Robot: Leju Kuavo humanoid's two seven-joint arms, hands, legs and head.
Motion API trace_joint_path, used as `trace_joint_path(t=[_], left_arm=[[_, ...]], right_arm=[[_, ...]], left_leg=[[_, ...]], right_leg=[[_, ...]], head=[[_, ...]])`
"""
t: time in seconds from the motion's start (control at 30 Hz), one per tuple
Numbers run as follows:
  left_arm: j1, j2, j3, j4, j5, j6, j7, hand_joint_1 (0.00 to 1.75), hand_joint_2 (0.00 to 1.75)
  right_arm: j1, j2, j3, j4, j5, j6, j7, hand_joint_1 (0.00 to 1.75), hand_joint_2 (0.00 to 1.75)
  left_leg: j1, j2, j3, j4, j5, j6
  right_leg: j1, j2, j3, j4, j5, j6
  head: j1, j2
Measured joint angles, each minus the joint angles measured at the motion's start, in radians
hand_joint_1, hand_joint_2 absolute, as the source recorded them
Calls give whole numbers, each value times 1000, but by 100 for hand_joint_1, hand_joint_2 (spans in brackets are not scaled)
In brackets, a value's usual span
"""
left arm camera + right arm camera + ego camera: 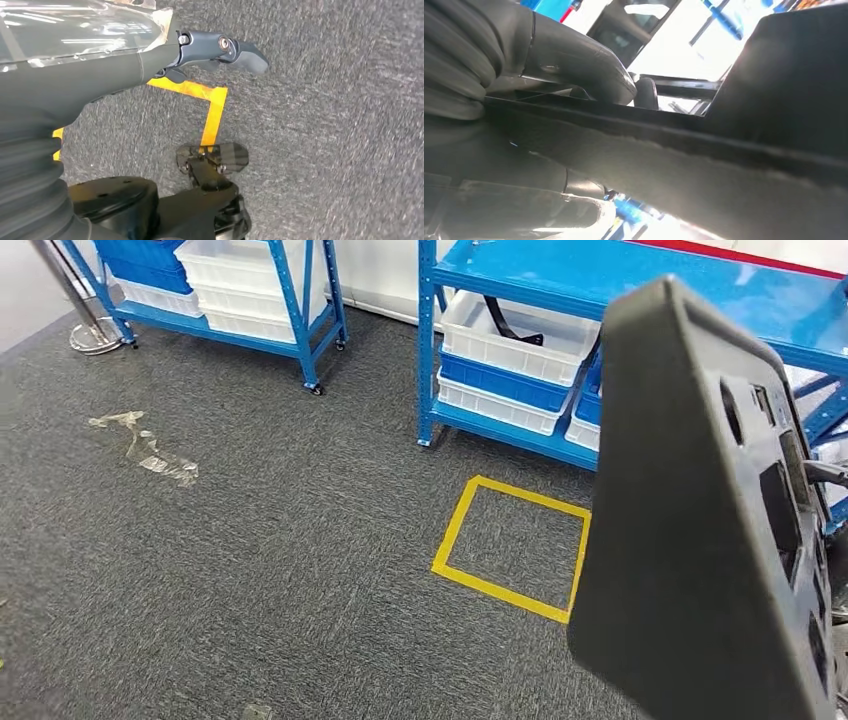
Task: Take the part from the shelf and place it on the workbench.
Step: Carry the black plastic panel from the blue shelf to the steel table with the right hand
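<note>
Head view first: the part (pixel 700 530) — a big dark moulded panel with cut-outs — stands raised on the right, close to the camera, hiding much of the blue shelf (pixel 600 280) behind it. It is already off the shelf; no workbench is in sight yet, so my judgement is that the carry is under way and the placing remains.

Right wrist view shows the right hand (pixel 559 70) grasping the part's edge, thumb pressed over the rim and fingers under it. The left hand (pixel 215 50) hangs over the carpet near the yellow tape square (pixel 210 100), holding nothing, its fingers loose and apart.

To do this step well, I would keep the panel steady and tilted away from the camera — it blocks a good share of the forward view, so turning towards the workbench should be slow. A grip on one edge of so wide a piece may let it swing; bringing the left hand up to support the far edge would probably help.
</note>
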Motion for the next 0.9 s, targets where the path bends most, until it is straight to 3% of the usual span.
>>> trace_joint_path(t=[0.07, 0.1, 0.13, 0.2, 0.27, 0.37, 0.43, 0.5, 0.57, 0.6, 0.63, 0.73, 0.8, 0.87, 0.9], left_arm=[[-1, -3, 0, 0, 0, 0, 0, 0, 175], [0, -4, 0, 0, 0, 0, 0, 0, 175], [0, -5, 0, 0, 0, 0, 0, 0, 175], [0, -5, 1, 0, 1, -1, 0, 0, 175], [-1, -6, 2, -1, 3, -1, 0, 0, 175], [1, -4, 4, -1, 6, -2, 0, 0, 175], [3, -3, 7, -1, 7, -1, 1, 0, 175], [2, -3, 12, -1, 9, 0, 1, 0, 175], [2, -3, 17, -1, 11, 0, 1, 0, 175], [3, -3, 19, -1, 12, 0, 1, 0, 175], [5, -3, 22, -1, 14, 0, 1, 0, 175], [5, 0, 31, -1, 21, 0, 0, 0, 175], [5, 1, 35, -1, 22, 0, -1, 0, 175], [7, 3, 39, -1, 22, 0, -2, 0, 175], [10, 4, 41, -1, 23, 0, -2, 0, 175]], right_arm=[[1, 0, 0, 4, -2, 0, -2, 175, 175], [1, 0, 0, 6, -2, 0, -3, 175, 175], [0, 1, 1, 8, -2, 0, -4, 175, 175], [-9, 2, 2, 12, 1, 0, -7, 175, 175], [-20, 7, 6, 15, 9, 0, -8, 175, 175], [-28, 12, 12, 19, 15, 0, -6, 175, 175], [-33, 15, 15, 21, 11, 3, -6, 175, 175], [-35, 15, 17, 22, 4, 7, -6, 175, 175], [-38, 15, 20, 27, -5, 9, -8, 175, 175], [-40, 15, 22, 30, -10, 11, -10, 175, 175], [-44, 16, 24, 33, -14, 12, -11, 175, 175], [-64, 20, 33, 43, -21, 15, -15, 175, 175], [-76, 22, 38, 48, -22, 15, -16, 175, 175], [-85, 24, 44, 51, -22, 15, -16, 175, 175], [-87, 25, 48, 53, -22, 15, -16, 175, 175]], left_leg=[[-1, -27, -5, 1, 4, 2], [-1, -41, -6, 2, 5, 1], [0, -55, -7, 4, 6, 0], [0, -81, -8, 10, 7, -4], [-2, -102, -14, 17, 7, -13], [-2, -120, -29, 18, 13, -29], [-2, -84, -48, 53, -10, -39], [2, -31, -103, 166, -73, -52], [13, -12, -166, 292, -123, -62], [18, -9, -177, 314, -123, -66], [22, -4, -166, 294, -106, -69], [26, 48, -55, 92, -26, -69], [18, 66, -22, 27, -10, -60], [11, 41, -25, 22, -5, -46], [11, 28, -22, 16, -1, -38]], right_leg=[[0, 19, -50, 108, -36, 0], [-1, 21, -57, 118, -33, 6], [-2, 25, -43, 88, -14, 15], [-6, 47, 20, -46, 42, 32], [-5, 66, 62, -138, 71, 25], [-2, 48, 69, -151, 79, -2], [-8, 30, 68, -155, 85, -15], [-9, 9, 68, -157, 86, -26], [-7, -15, 66, -157, 85, -30], [-7, -28, 66, -156, 85, -30], [-8, -39, 66, -156, 85, -29], [-7, -70, 69, -156, 80, -21], [-2, -88, 72, -156, 78, -8], [-1, -109, 77, -161, 78, 6], [-3, -104, 78, -159, 73, 12]], head=[[1, 0], [2, 0], [1, 0], [1, 0], [1, 0], [1, 0], [-2, 0], [-6, 0], [-7, 0], [-8, 0], [-8, 0], [-8, 0], [-6, 0], [-4, 0], [-4, 0]])
